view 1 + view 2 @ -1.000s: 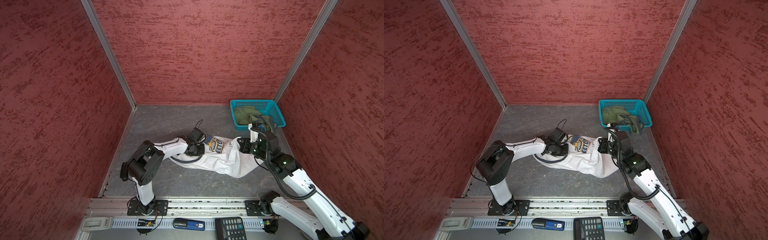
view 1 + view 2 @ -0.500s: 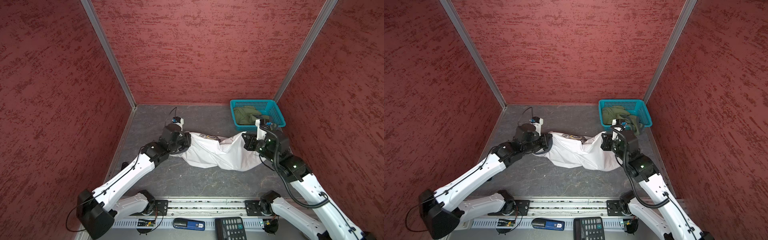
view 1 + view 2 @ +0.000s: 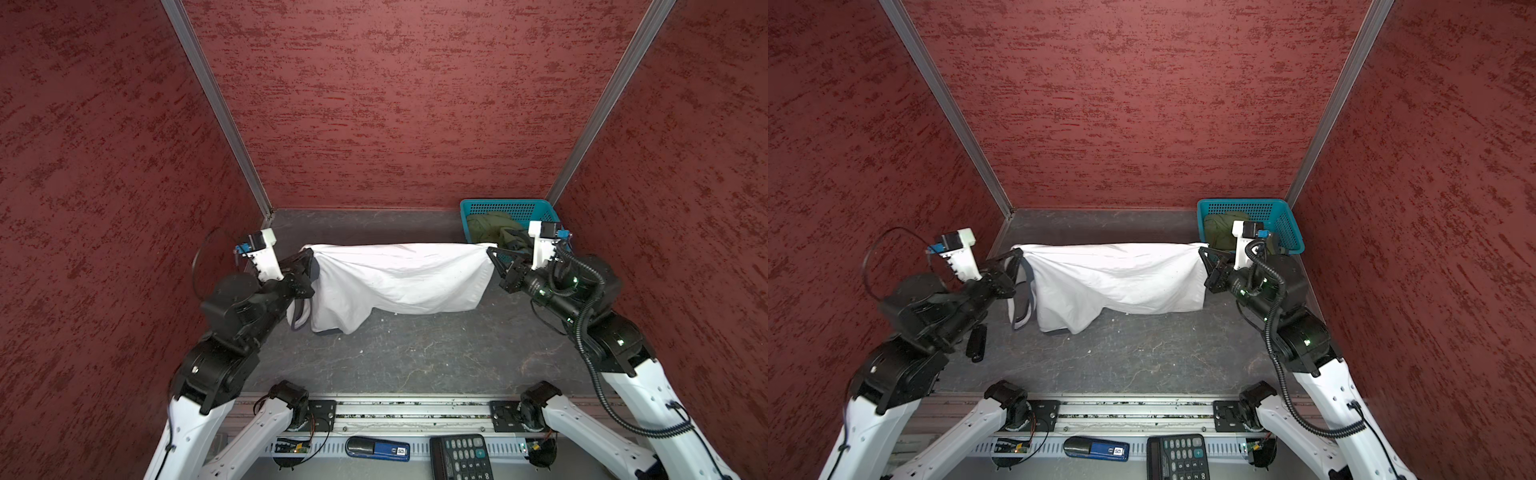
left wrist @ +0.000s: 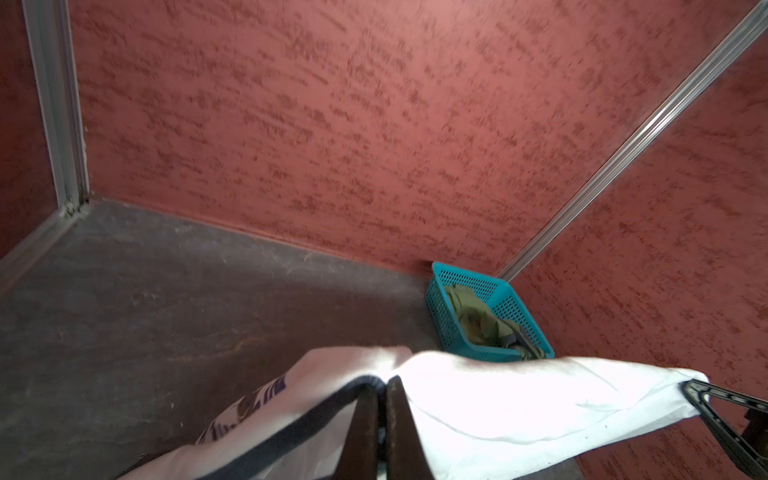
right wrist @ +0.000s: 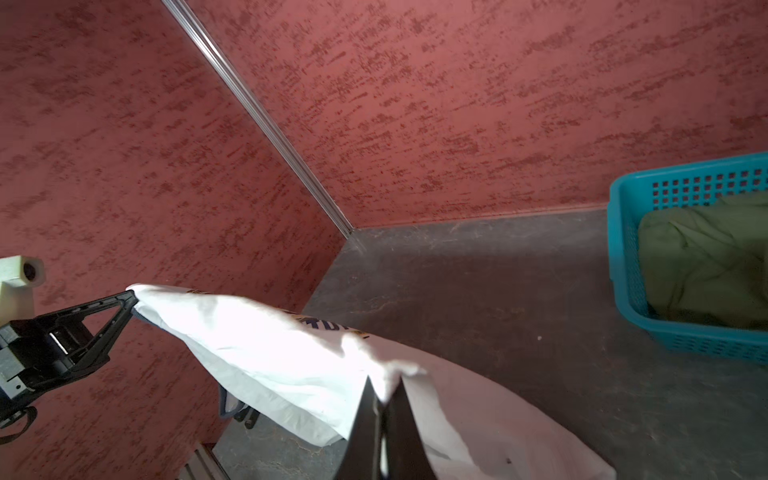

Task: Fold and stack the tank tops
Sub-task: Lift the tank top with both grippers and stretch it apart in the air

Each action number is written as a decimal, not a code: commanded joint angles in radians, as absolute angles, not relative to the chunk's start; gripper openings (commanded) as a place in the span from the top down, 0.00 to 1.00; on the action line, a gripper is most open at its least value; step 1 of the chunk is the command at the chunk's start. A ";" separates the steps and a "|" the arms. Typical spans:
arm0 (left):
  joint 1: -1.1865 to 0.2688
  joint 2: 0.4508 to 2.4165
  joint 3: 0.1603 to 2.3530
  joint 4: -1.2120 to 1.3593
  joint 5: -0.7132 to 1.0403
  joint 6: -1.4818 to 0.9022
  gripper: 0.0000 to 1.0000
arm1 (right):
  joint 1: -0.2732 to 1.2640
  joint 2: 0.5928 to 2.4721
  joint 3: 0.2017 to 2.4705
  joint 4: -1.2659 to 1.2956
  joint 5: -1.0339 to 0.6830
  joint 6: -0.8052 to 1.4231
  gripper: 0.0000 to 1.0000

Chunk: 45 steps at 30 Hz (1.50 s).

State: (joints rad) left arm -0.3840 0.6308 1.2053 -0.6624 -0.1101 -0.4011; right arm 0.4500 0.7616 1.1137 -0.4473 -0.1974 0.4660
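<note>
A teal perforated basket [image 3: 505,206] stands on the dark grey floor [image 3: 415,357] right of mid-frame in both top views, in the corner of the red textured walls [image 3: 395,104]. A metal rail [image 3: 407,415] runs near the bottom edge. Below it lie a black calculator [image 3: 461,456] and, just left of it, a blue-and-black device [image 3: 378,448]. In a top view a small black oblong [image 3: 977,343] lies at lower left.

White tank top [image 3: 399,282] hangs stretched; olive tank top [image 3: 486,226] lies crumpled.
You see the white one, navy-trimmed, pinched taut between left hand [image 3: 305,259] and right hand [image 3: 492,253] across 12 o'clock, its left corner sagging lowest; the olive one sits bunched in the teal basket [image 3: 505,205] at 2 o'clock.
</note>
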 commanded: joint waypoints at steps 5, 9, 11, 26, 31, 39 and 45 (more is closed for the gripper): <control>-0.353 0.929 1.266 -0.841 -0.153 -0.395 1.00 | 0.456 0.842 1.095 -0.381 -0.161 0.505 1.00; -0.242 1.067 1.272 -0.885 0.028 -0.431 1.00 | 0.455 0.903 1.095 -0.412 -0.133 0.505 1.00; -0.222 1.040 1.267 -0.866 0.058 -0.427 1.00 | 0.455 0.894 1.106 -0.419 -0.131 0.494 1.00; -0.180 0.660 1.375 -0.812 0.251 -0.319 1.00 | 0.456 0.632 1.153 -0.373 -0.254 0.372 1.00; -0.179 0.614 1.472 -0.798 0.284 -0.312 1.00 | 0.454 0.609 1.231 -0.340 -0.341 0.394 1.00; -0.179 0.785 1.538 -0.738 0.250 -0.346 1.00 | 0.455 0.722 1.334 -0.361 -0.133 0.394 1.00; -0.178 1.114 1.468 -0.739 0.243 -0.392 1.00 | 0.455 0.870 1.260 -0.398 0.116 0.341 1.00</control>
